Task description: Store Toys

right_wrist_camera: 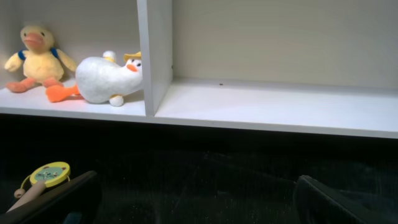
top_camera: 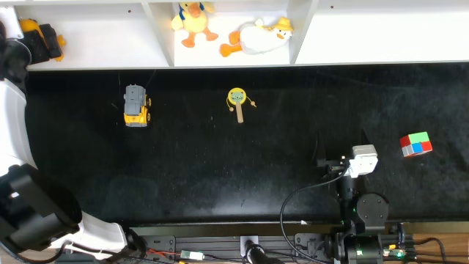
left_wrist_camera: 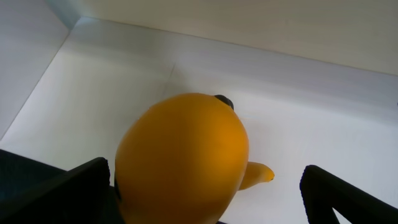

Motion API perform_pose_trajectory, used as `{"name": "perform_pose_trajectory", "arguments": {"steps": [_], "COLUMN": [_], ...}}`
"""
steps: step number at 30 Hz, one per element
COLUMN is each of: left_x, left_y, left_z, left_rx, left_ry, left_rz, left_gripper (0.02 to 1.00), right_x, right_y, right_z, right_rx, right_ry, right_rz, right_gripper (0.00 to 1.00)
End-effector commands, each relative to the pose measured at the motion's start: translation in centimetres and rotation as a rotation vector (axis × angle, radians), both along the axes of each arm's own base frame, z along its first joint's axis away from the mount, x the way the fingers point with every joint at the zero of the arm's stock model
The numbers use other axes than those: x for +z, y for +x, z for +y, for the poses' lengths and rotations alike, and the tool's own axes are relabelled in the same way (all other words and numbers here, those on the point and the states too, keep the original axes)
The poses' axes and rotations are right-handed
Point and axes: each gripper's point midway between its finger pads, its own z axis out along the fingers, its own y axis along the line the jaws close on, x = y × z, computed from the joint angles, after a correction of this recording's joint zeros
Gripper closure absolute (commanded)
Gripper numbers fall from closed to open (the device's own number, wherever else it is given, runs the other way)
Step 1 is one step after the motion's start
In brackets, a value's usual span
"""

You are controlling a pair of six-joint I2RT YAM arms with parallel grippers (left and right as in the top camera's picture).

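An orange rounded toy (left_wrist_camera: 183, 155) with a black part and a small orange tip sits on the floor of the white shelf's left compartment (left_wrist_camera: 99, 81); the top view shows the orange toy (top_camera: 42, 38) there too. My left gripper (left_wrist_camera: 205, 165) is open around it, one finger close beside it and the other well apart. A yellow-and-grey toy truck (top_camera: 135, 105), a yellow rattle drum (top_camera: 237, 99) and a coloured cube (top_camera: 415, 144) lie on the black table. My right gripper (right_wrist_camera: 196, 180) is open, well above the table near the right front, holding nothing.
A yellow plush duck (top_camera: 192, 20) and a white plush goose (top_camera: 256, 35) fill the shelf's middle compartment. The right compartment (right_wrist_camera: 280, 106) has a bare white floor. A shelf divider (right_wrist_camera: 154, 56) stands between them. Cables run along the table's front edge (top_camera: 242, 224).
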Motion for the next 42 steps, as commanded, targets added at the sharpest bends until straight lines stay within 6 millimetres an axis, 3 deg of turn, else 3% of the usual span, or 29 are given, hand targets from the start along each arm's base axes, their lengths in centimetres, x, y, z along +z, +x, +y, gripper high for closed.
{"name": "perform_pose_trajectory", "arguments": {"steps": [1, 5, 9, 22, 25, 26, 31, 36, 42], "left_x": [2.2, 4.1, 3.4, 0.6, -0.7, -1.9, -5.5, -8.9, -11.1], "left_y": [-0.1, -2.5, -4.6, -12.1, -14.6, -16.2, -18.8, -19.1, -18.2], "left_z": [0.2, 0.8, 0.7, -3.1, -4.6, -5.6, -9.1, -13.2, -17.4], "left_rx": [0.011, 0.049, 0.061, 0.042, 0.043, 0.054, 0.039, -0.038, -0.161], "left_ry": [0.028, 0.036, 0.009, 0.014, 0.006, -0.008, -0.074, -0.129, -0.156], "left_rz": [-0.037, -0.034, 0.035, 0.13, 0.125, 0.121, 0.115, 0.128, 0.186], "left_gripper": [0.02, 0.02, 0.02, 0.02, 0.02, 0.02, 0.02, 0.02, 0.02], "right_x": [-0.3, -0.3, -0.3, -0.3, -0.3, -0.3, -0.3, -0.3, -0.3], "right_y": [0.0, 0.0, 0.0, 0.0, 0.0, 0.0, 0.0, 0.0, 0.0], "right_z": [0.0, 0.0, 0.0, 0.0, 0.0, 0.0, 0.0, 0.0, 0.0], "right_rx": [-0.003, -0.003, -0.003, -0.003, -0.003, -0.003, -0.003, -0.003, -0.003], "right_ry": [0.004, 0.004, 0.004, 0.004, 0.004, 0.004, 0.004, 0.004, 0.004], "right_rz": [-0.002, -0.002, -0.002, -0.002, -0.002, -0.002, -0.002, -0.002, -0.002], "right_gripper": [0.007, 0.007, 0.005, 0.005, 0.005, 0.005, 0.005, 0.005, 0.005]}}
